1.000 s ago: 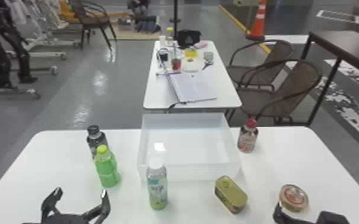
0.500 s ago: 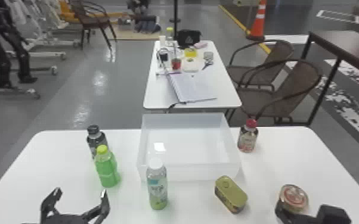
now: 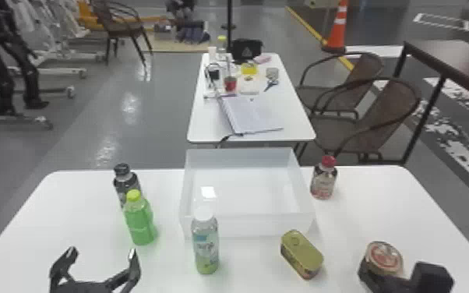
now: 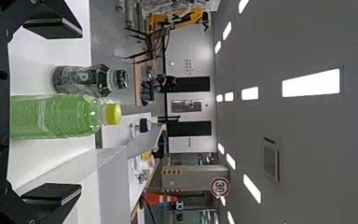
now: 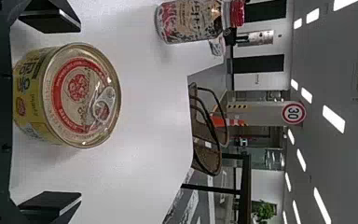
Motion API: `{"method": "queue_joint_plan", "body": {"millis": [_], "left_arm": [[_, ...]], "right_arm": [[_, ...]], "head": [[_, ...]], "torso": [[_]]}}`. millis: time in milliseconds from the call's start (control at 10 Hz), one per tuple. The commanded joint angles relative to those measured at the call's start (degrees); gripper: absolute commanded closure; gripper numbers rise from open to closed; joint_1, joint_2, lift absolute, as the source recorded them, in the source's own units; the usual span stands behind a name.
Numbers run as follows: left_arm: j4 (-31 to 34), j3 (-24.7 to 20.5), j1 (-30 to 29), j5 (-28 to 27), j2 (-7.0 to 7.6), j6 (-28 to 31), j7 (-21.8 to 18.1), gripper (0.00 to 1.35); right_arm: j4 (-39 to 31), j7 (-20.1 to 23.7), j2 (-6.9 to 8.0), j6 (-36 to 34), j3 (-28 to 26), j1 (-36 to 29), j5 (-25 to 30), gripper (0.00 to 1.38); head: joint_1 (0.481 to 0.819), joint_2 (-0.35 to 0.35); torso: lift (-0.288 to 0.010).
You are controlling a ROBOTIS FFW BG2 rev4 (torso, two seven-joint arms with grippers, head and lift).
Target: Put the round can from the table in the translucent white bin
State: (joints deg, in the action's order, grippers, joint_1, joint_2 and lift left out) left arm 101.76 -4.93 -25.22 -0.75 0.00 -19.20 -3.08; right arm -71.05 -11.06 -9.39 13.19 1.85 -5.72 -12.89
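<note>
The round can (image 3: 385, 257) stands on the table at the front right, right of the oval tin. Close against its near side is my right gripper (image 3: 405, 278), its open fingers partly in front of the can. In the right wrist view the can (image 5: 70, 95) lies between the spread fingers of the right gripper (image 5: 51, 112), nearer to one of them, and neither grips it. The translucent white bin (image 3: 247, 224) stands with nothing in it at the table's back middle. My left gripper (image 3: 101, 257) is parked open at the front left; the left wrist view also has the left gripper (image 4: 51, 109).
An oval gold tin (image 3: 302, 253) lies between bin and can. A white-capped bottle (image 3: 205, 245) stands before the bin, a red-capped bottle (image 3: 324, 179) at its right. A green bottle (image 3: 140, 222) and a dark-capped bottle (image 3: 126, 185) stand on the left.
My right gripper has shifted slightly forward, closer to the can, covering more of its near side. The can, the bin and my left gripper have kept their places.
</note>
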Motion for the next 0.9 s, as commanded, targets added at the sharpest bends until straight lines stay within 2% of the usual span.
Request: {"method": "queue_joint_plan", "body": {"millis": [0,200,300,700,800], "left_arm": [[-0.3,-0.1,0.0,0.2,-0.15,-0.2,0.0,0.14],[-0.4,-0.1,0.0,0.5,-0.15,-0.4,-0.1,0.14],[-0.5,-0.1,0.0,0.7,-0.15,-0.7,-0.1,0.14],[-1.6,-0.4,-0.3,3.0,-0.15,-1.8,-0.3,0.14],[-1.7,-0.3,-0.3,3.1,-0.15,-1.8,-0.3,0.14]], "right_arm": [[1.7,0.4,-0.54,0.3,0.0,1.3,-0.1,0.04],[3.6,1.1,-0.72,0.9,0.0,2.9,-0.5,0.05],[5.1,2.8,-0.72,0.9,0.0,4.1,-1.1,0.06],[8.0,5.8,-0.37,2.2,0.0,6.6,1.3,0.12],[7.9,5.8,-0.46,2.5,0.0,6.4,0.4,0.51]], "head": [[0.549,0.000],[0.549,0.000],[0.549,0.000],[0.549,0.000],[0.549,0.000]], "torso": [[-0.100],[-0.100],[-0.100],[-0.100],[-0.100]]}}
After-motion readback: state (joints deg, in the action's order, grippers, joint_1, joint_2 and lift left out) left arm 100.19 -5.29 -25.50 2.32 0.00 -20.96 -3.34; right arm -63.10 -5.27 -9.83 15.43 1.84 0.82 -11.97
